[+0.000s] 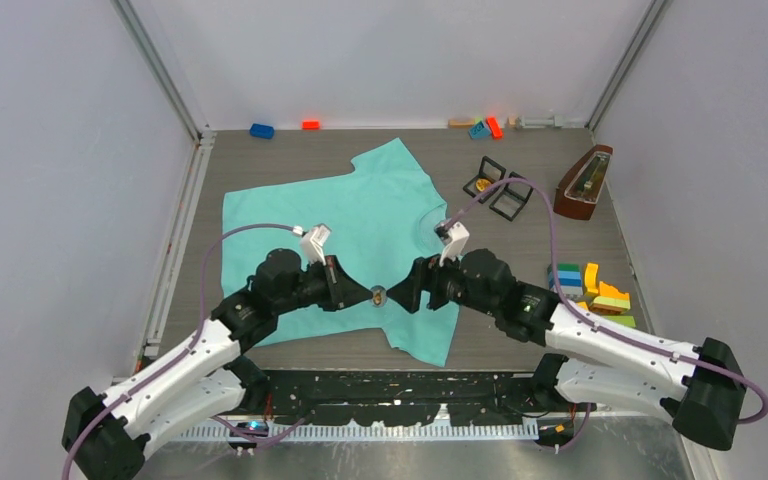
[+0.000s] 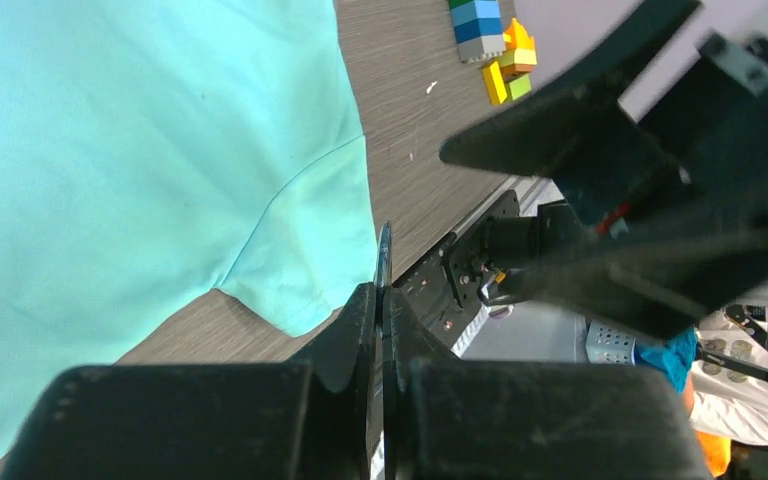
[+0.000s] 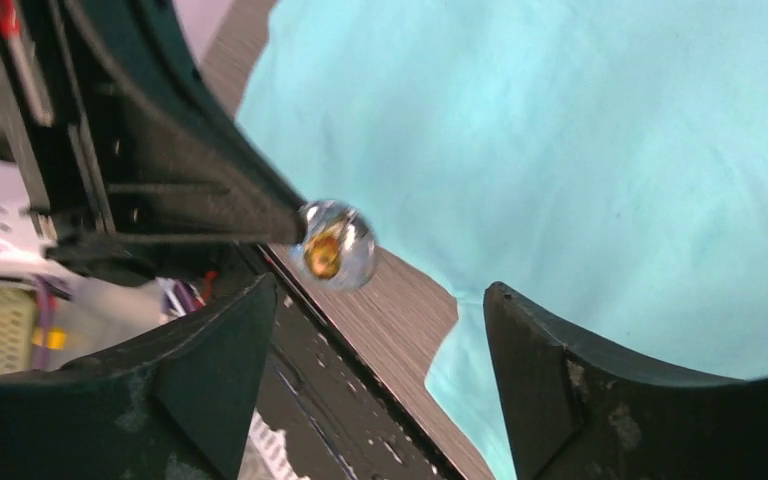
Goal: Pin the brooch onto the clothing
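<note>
left end effector (image 1: 364, 294) pinches the brooch (image 1: 378, 295) above the clothing (image 1: 360, 210).

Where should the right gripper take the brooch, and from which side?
Take the brooch by its free rim, coming from the side opposite the left gripper, which pinches its other edge. The disc's free edge points toward the open right gripper, so closing across its width seems best.

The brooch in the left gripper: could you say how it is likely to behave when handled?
The brooch looks round and glossy, so it may slip or roll if released. It is small, pinched at its edge by the left gripper, so probably light. Its glassy dome may be fragile.
</note>
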